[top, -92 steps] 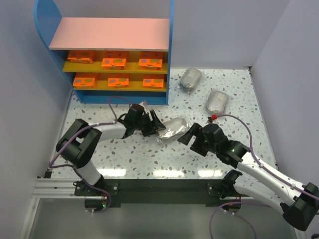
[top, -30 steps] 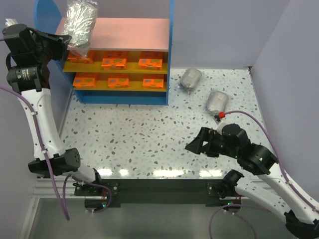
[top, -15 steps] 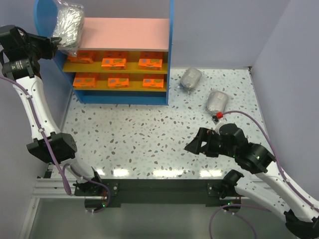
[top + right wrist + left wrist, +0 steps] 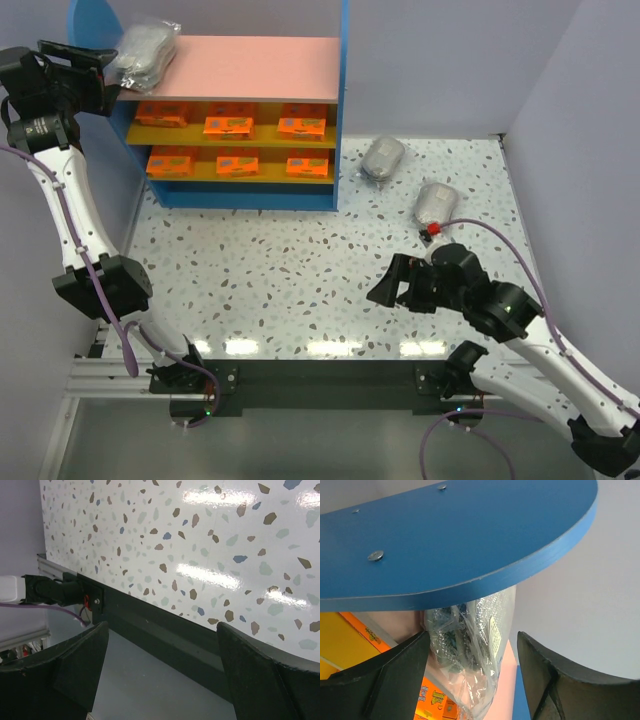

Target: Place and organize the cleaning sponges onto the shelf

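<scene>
A grey bundle in a clear bag lies on the left end of the shelf's pink top board. My left gripper is open just left of it, by the rounded blue side panel. In the left wrist view the bag sits between the spread fingers of my left gripper, under the blue panel. Six orange packs fill the two yellow shelves. Two more grey bundles lie on the table. My right gripper is open and empty.
The speckled table runs to a purple wall on the left and right. The right wrist view looks down past the table's near edge at the dark base rail and cables.
The left arm lifted the grey bundle from low over the table up onto the pink top board, and its jaws have parted from it. The right arm barely moved.
</scene>
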`<state>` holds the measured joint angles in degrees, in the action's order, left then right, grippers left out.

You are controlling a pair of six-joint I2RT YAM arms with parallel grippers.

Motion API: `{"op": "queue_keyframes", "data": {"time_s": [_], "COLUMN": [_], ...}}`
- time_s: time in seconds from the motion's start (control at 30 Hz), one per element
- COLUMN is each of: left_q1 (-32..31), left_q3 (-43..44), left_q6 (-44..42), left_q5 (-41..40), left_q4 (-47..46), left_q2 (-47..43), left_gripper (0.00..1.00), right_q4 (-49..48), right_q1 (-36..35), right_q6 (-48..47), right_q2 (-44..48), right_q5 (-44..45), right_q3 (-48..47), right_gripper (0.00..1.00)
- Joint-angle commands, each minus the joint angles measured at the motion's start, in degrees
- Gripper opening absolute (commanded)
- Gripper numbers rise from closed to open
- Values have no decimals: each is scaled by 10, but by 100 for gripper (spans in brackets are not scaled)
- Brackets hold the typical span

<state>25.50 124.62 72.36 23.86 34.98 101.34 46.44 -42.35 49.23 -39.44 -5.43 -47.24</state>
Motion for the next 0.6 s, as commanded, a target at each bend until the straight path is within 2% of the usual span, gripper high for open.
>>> {"op": "queue_keyframes", "data": {"time_s": [0.0,0.1,0.3,0.4,0.43,0.57], "left_q1": [5,6,-21,-54,-68,-124], "left_q3": [12,-2,-211,-327,-383,-494], "left_q6": [5,9,0,-33,-43,-109], "left_q5": [0,-3,34,57,58,72], "left_q4": [-38,-47,-109,-115,-113,-74], "left_q2": [-27,-63,-231,-322,-368,-461], "left_gripper": [76,80,85,86,87,90], "right_q4": [-16,-3,29,1,-7,-46], "right_q1": [1,1,16,87,143,262], "right_q6": [-17,-21,-42,-58,-65,-84], "right_q2": [-5,-11,-83,-127,-142,-236], "right_q5": [23,61,140,127,118,111], "right_q3": [-30,-53,-113,-119,-123,-152], "right_gripper": [92,93,98,98,98,98]}}
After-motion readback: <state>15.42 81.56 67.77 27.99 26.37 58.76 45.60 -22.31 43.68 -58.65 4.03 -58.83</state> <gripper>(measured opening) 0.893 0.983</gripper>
